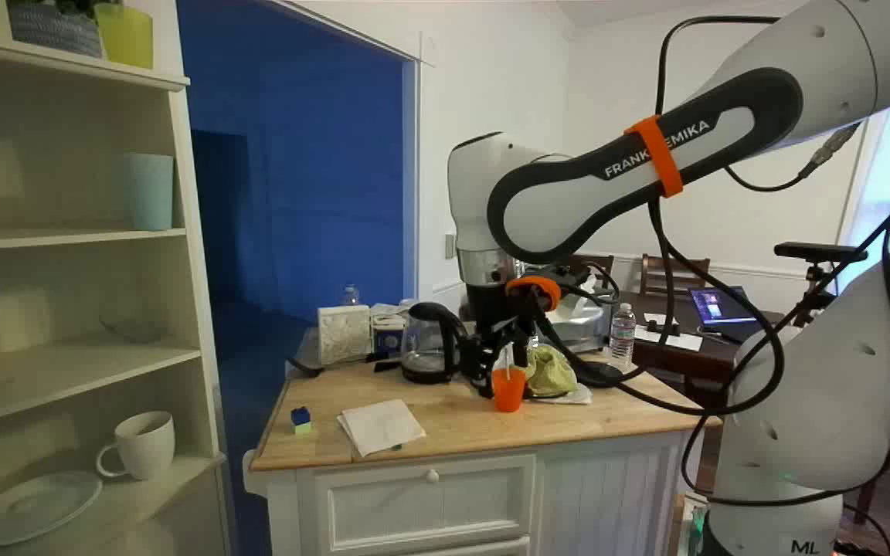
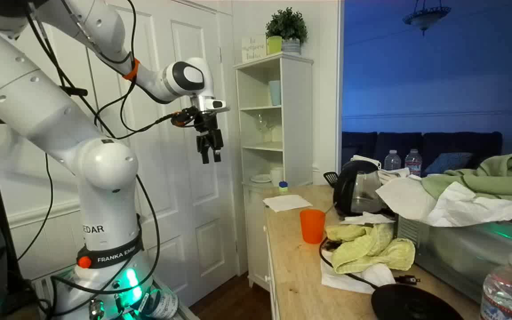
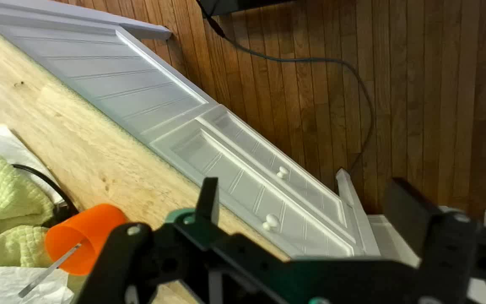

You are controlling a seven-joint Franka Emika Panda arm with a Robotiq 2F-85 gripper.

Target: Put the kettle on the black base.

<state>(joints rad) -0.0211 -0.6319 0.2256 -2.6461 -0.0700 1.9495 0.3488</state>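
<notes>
The kettle [image 1: 431, 349] is clear glass with a black handle and dark bottom. It stands upright at the back of the wooden counter. In an exterior view, its black handle side [image 2: 348, 189] faces the robot, and paper partly hides its lower edge. The black base [image 2: 409, 303] is a flat round disc with a cord near the counter's other end; it also shows in an exterior view [image 1: 601, 374]. Cloth and paper lie between kettle and base. My gripper [image 2: 210, 160] is open and empty, pointing down beyond the counter's front edge, away from both. Its fingers are wide apart in the wrist view [image 3: 306, 182].
An orange cup [image 2: 312, 226] with a thin stick stands near the front edge beside a yellow-green cloth [image 2: 371, 249]. A silver appliance [image 2: 451, 249] and a water bottle [image 2: 511, 289] stand near the base. Paper [image 1: 383, 426] and small blocks [image 1: 301, 421] lie toward the shelf [image 2: 296, 120].
</notes>
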